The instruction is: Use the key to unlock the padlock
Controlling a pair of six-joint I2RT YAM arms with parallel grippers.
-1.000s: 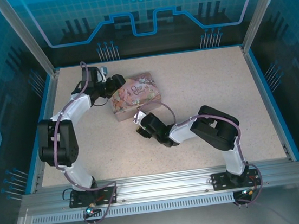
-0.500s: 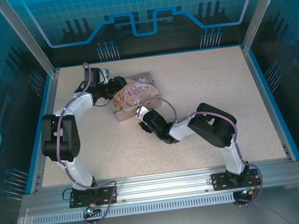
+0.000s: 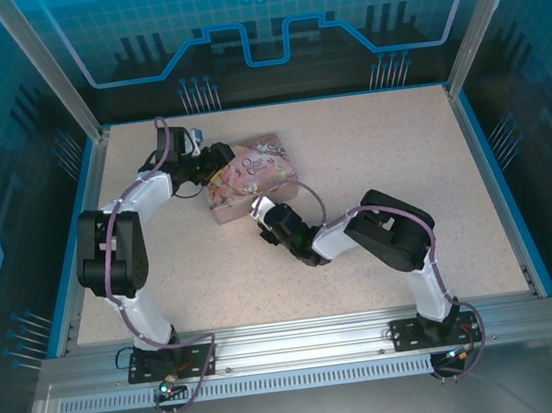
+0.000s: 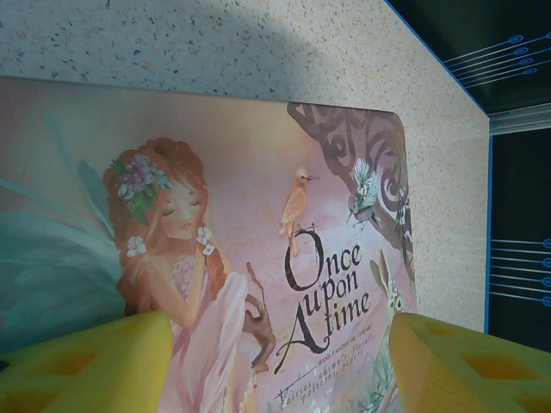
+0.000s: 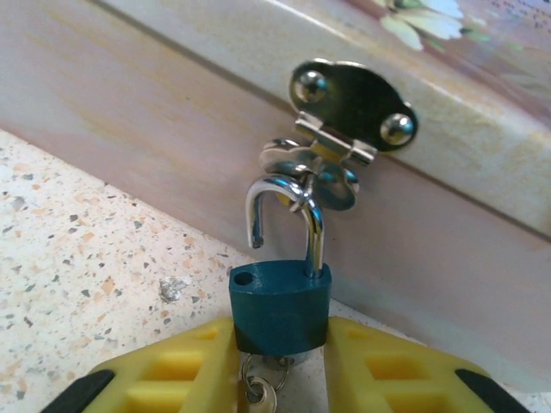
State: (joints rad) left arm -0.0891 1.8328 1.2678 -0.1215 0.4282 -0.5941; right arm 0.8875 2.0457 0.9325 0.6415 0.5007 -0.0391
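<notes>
Since the earlier frame the right claw (image 5: 280,348) has been drawn up to the near side of the pink illustrated rectangular tin (image 3: 252,174) and narrowed. Its yellow fingers (image 5: 172,374) are closed on the small dark blue padlock (image 5: 277,305), which is hung by its open silvery shackle (image 5: 284,194) from the tin's metal hasp (image 5: 349,103). A tiny metal key (image 5: 261,397) is seen under the padlock's body. The tin is set in the far left half of the speckled counter (image 3: 383,173). Beyond, the left claw (image 4: 280,344) is held wide open over the lid, nothing gripped.

The padlock (image 5: 277,305) is hung from the hasp (image 5: 349,107) on the tin (image 5: 155,103) wall, clasped within the right gripper (image 5: 280,340).
</notes>
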